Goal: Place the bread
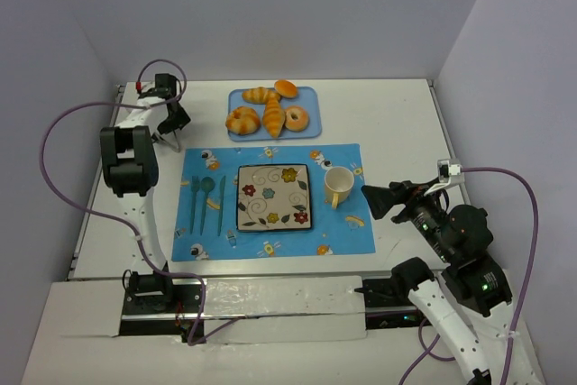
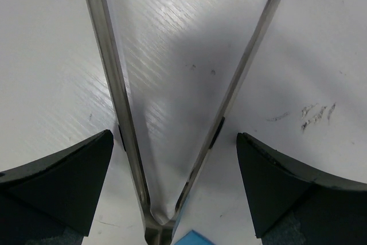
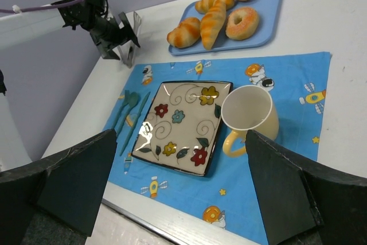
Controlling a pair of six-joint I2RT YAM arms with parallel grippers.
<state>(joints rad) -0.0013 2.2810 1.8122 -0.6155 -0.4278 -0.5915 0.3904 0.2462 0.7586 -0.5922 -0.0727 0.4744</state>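
The bread, a long tapered golden-orange croissant [image 1: 273, 118], lies on the blue tray [image 1: 309, 95] at the back, among other pastries. It also shows in the right wrist view [image 3: 213, 18]. My left gripper [image 1: 171, 123] is left of the tray, low over the table. Its jaws stand wide apart on either side of metal tongs [image 2: 123, 113] without touching them, so the gripper [image 2: 174, 135] is open. My right gripper [image 1: 370, 197] is open and empty, right of the yellow cup [image 1: 338, 187]. In its own view it [image 3: 180, 133] looks over the flowered plate [image 3: 183, 124].
A blue placemat [image 1: 347, 232] carries the square flowered plate [image 1: 273, 197], the cup [image 3: 249, 116] and teal cutlery [image 1: 206, 200]. A ridged bun [image 1: 242, 120], a shorter roll [image 1: 260, 95], an orange bun [image 1: 286, 88] and a doughnut [image 1: 296, 118] share the tray. Walls stand close on three sides.
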